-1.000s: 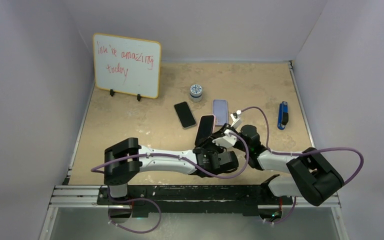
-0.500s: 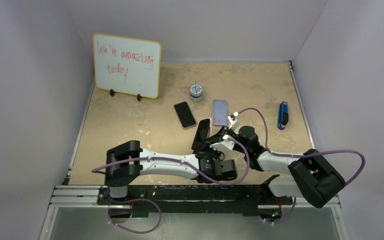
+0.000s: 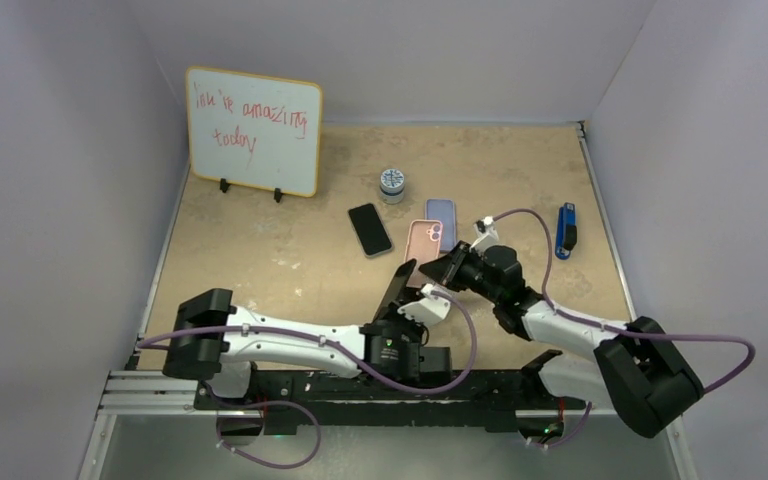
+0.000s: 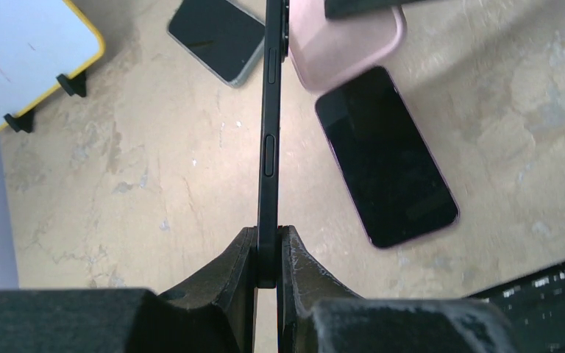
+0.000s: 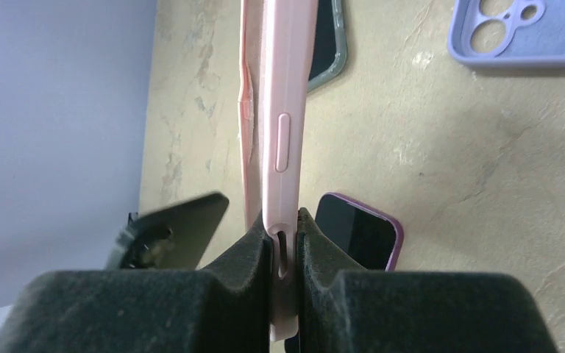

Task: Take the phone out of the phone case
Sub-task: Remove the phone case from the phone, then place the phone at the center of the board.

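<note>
Whiteboard (image 3: 253, 130): stood upright at the far left of the counter (image 3: 260, 260), with red handwriting on its face.

Left end effector (image 4: 268, 243): closed on the lower end of the black phone (image 4: 268, 132), one finger pressed on each flat face.

Black phone: held edge-on above the counter and raised clear of it, with the side buttons turned toward the left wrist camera. It appears to be out of the case. Whether its far end touches the case rim cannot be settled from these views.

Second phone (image 3: 370, 229): laid flat, screen up, on the counter beyond the left end effector.

Round tin (image 3: 392, 184): set farther back, near the second phone.

Purple-rimmed phone (image 4: 386, 158): laid flat, screen up, on the counter below the two end effectors.

Pink phone case (image 5: 283, 110): held off the counter, just beside the far end of the black phone. One long rim is seen buckled in the right wrist view.

Right end effector (image 5: 285, 235): clamped on one end of the pink phone case, a finger on each side.

Lavender case (image 3: 441, 222): laid flat on the counter with its camera cut-outs visible, partly covered by the pink phone case in the top view.

Blue object (image 3: 566, 230): laid near the right edge of the counter, well apart from the rest.
</note>
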Available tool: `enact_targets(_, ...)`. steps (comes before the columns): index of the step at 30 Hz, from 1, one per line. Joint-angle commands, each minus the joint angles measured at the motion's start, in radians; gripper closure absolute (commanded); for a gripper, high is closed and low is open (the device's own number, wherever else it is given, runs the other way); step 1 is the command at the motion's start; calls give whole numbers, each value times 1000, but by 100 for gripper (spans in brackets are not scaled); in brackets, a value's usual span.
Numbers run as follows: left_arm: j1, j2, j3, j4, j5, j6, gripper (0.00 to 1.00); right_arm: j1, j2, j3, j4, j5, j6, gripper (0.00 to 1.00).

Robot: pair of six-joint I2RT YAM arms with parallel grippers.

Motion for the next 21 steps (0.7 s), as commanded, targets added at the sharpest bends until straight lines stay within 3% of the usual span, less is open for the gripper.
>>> enact_targets(1, -17, -87, -54, -15, 36, -44, 100, -8, -54, 50, -76, 95, -70, 100)
enact_targets(13, -4, -34, -162, -177, 70, -223, 100, -39, -214, 65, -284, 218, -168, 100)
enact_targets(21, 35, -1, -228, 21, 155, -85, 99, -92, -279, 64, -361, 236, -205, 100)
